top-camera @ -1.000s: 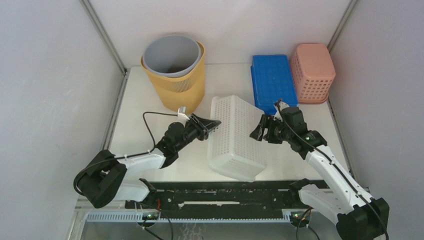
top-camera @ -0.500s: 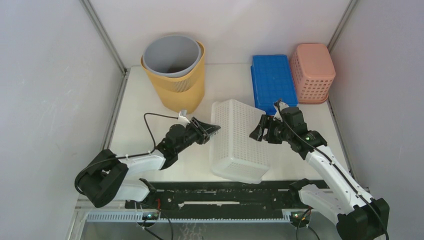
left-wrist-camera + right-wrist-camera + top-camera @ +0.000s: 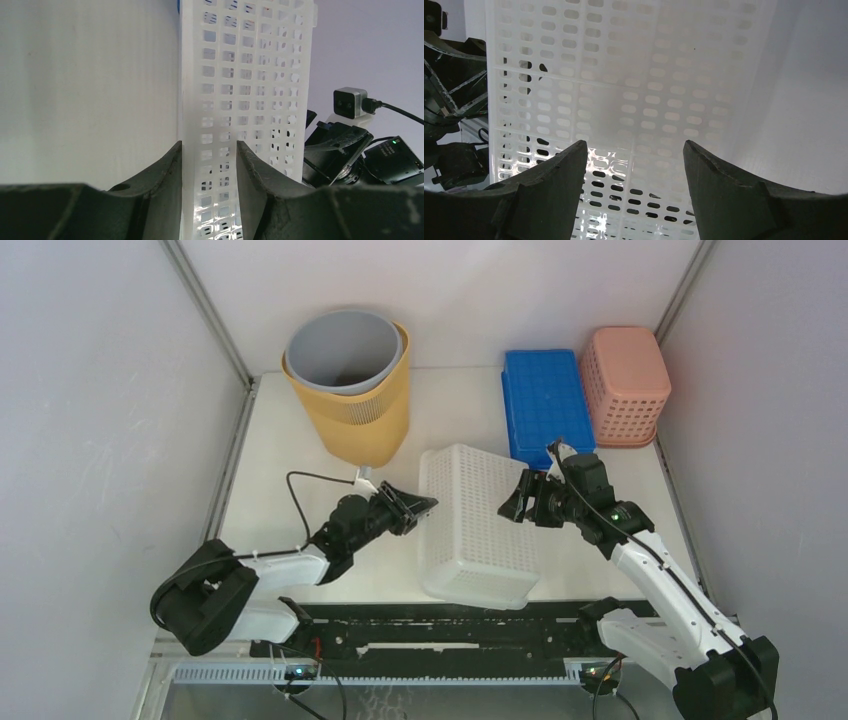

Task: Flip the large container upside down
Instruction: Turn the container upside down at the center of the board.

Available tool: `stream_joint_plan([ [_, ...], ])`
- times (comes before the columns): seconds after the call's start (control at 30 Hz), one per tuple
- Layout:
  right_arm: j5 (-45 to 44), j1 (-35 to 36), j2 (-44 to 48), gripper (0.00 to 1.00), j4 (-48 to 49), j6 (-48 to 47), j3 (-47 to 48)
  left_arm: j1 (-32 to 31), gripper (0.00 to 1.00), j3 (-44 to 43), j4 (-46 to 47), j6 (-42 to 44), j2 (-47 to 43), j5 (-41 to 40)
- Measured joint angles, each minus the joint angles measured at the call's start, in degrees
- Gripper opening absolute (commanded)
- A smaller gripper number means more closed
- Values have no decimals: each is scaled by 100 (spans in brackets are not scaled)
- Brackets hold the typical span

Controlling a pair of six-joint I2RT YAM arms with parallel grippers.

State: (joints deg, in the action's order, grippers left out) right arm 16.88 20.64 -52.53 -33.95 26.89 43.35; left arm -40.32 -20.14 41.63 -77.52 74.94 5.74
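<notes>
White perforated basket [image 3: 478, 530]: left wall was clamped between jaws of left gripper [image 3: 420, 506]; right gripper [image 3: 513, 502] jaws stood apart beside opposite wall.

The white table [image 3: 452, 410] carried four things. A tall yellow bin [image 3: 352, 420] with a grey liner [image 3: 322, 340] stood upright at its far left, while a flat blue crate [image 3: 543, 400] and a pink mesh basket [image 3: 627, 385] lay touching side by side at its far right, the pink one bottom up. Nearer the middle, a white perforated basket [image 3: 475, 525] lay bottom up, reaching to the table's near edge; whether it sat flat could not be told.
</notes>
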Motion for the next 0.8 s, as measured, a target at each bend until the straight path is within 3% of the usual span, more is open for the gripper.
stream_joint_plan([
  [0.8, 17, 57, -28, 79, 114, 20, 0, 188, 42, 520, 306, 131, -52, 48],
])
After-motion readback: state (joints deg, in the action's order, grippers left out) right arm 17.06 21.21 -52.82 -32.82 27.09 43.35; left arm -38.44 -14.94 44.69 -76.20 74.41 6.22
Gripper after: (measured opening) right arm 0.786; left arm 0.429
